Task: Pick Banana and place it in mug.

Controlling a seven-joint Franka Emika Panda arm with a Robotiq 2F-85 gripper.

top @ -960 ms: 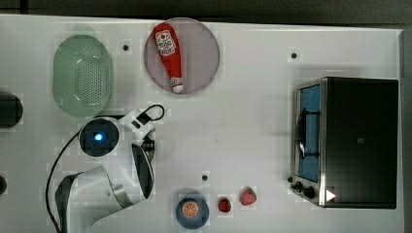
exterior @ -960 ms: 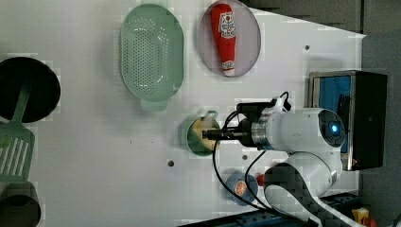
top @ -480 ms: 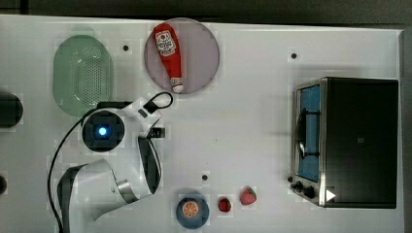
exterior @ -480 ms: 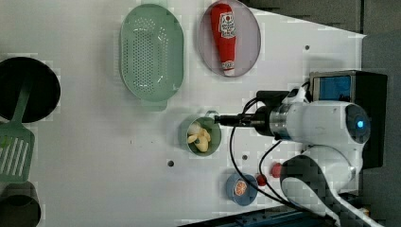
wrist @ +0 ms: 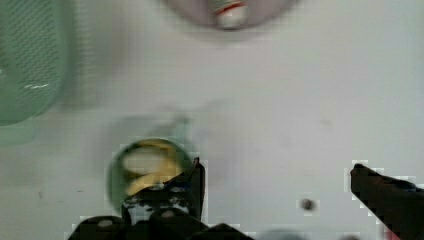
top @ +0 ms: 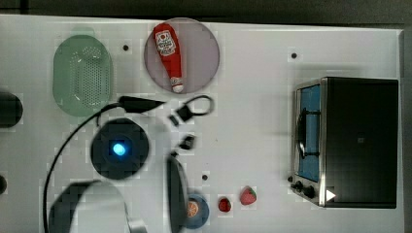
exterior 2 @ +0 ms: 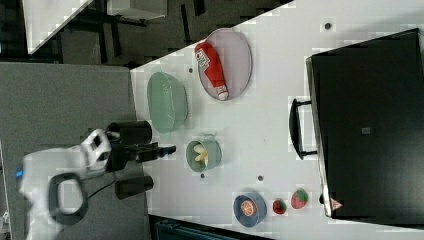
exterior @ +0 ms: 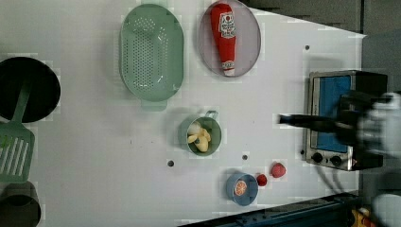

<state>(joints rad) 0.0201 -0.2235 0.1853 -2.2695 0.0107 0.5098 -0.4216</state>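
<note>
The pale-green mug (exterior: 184, 137) stands near the table's middle, with the banana (exterior: 199, 138) lying inside it as yellow peeled pieces. In the right view the mug (exterior 2: 192, 156) holds the banana (exterior 2: 201, 152) too. My gripper (exterior: 283, 119) hangs well off to the left view's right of the mug, apart from it. The right view shows the gripper (exterior 2: 169, 149) reaching in over the table edge. In the wrist view both fingers (wrist: 193, 181) stand wide apart with nothing between them, beside the mug (wrist: 114, 176). My arm (top: 119, 149) hides the mug in the top view.
A green colander (exterior: 151, 52) and a plate (exterior: 250, 45) with a ketchup bottle (exterior: 225, 35) lie beyond the mug. A toaster oven (exterior: 331, 94) stands at the left view's right. A blue dish (exterior: 242, 188) and strawberries (exterior: 278, 170) sit nearby. A black pan (exterior: 26, 87) and spatula (exterior: 14, 151) are far left.
The gripper let go of the banana, which now lies in the mug. The arm has pulled away from the mug toward the left view's right and risen.
</note>
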